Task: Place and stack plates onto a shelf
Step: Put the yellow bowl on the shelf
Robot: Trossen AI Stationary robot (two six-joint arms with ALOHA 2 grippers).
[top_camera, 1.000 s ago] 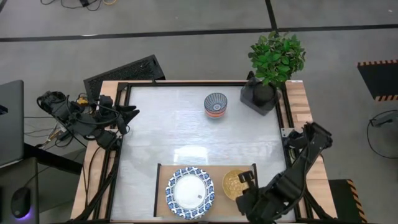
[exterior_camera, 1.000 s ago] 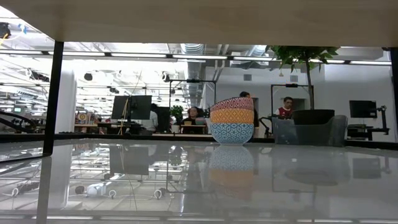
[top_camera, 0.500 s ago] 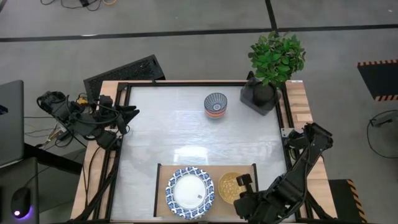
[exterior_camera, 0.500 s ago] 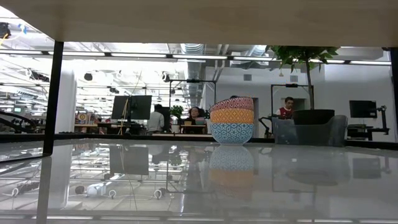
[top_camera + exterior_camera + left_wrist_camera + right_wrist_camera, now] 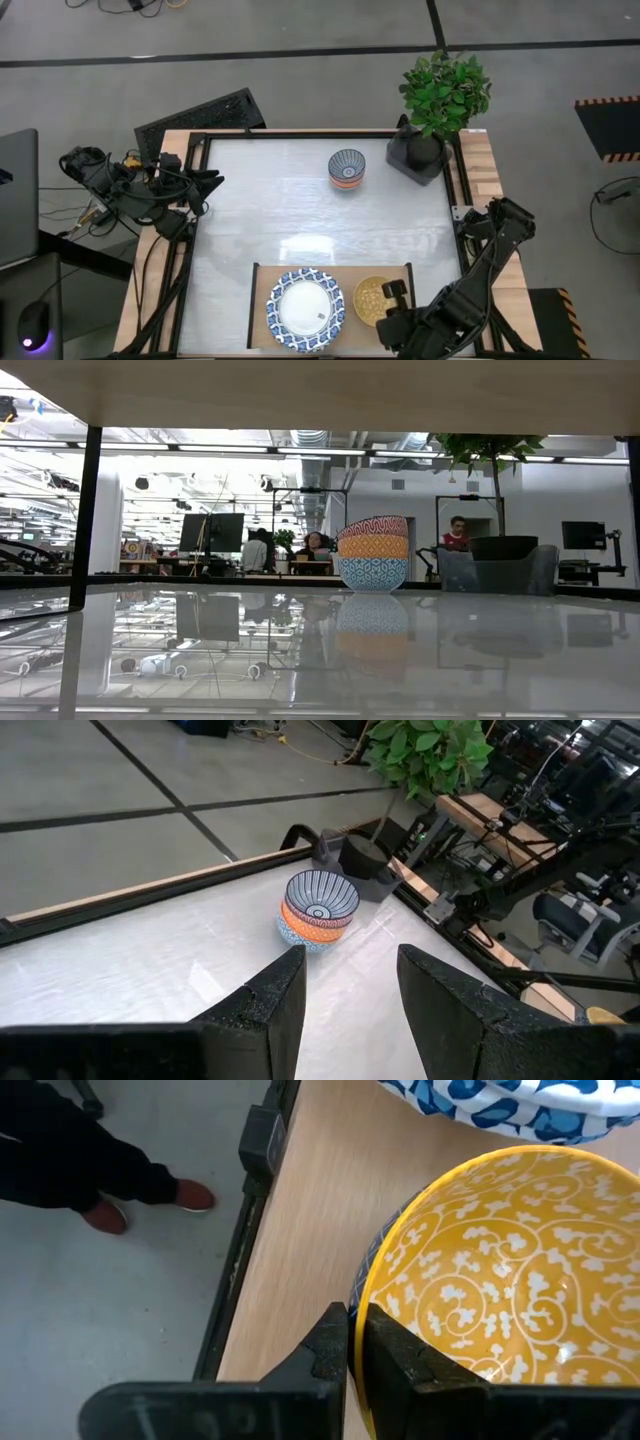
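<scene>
One blue-and-white rimmed plate [image 5: 305, 309] lies flat on the light-wood shelf [image 5: 262, 330] at the table's near edge. Whether more plates lie under it I cannot tell. Its rim also shows in the right wrist view [image 5: 500, 1105]. My right gripper [image 5: 385, 296] is shut on a yellow patterned bowl [image 5: 370, 299] over the shelf's right half, beside the plate. My left gripper [image 5: 345, 970] is open and empty at the table's left edge, where the left arm [image 5: 190, 185] waits. My right gripper pinches the yellow bowl's rim [image 5: 372, 1285] on the side toward the table's near edge, one finger [image 5: 390, 1350] inside the bowl and one finger [image 5: 330, 1345] outside. The bowl is upright over the shelf board. Whether it rests on the board I cannot tell.
A stack of striped bowls [image 5: 347, 168] stands at the table's far middle. A potted plant [image 5: 440, 100] stands at the far right corner. The shelf's black rails [image 5: 251, 300] bound the board. A person's legs and red shoes [image 5: 100, 1200] show on the floor beside the shelf.
My right gripper has gone a little toward the table's left edge with the yellow bowl, bringing it closer to the plate on the shelf. The bowl stays upright.
</scene>
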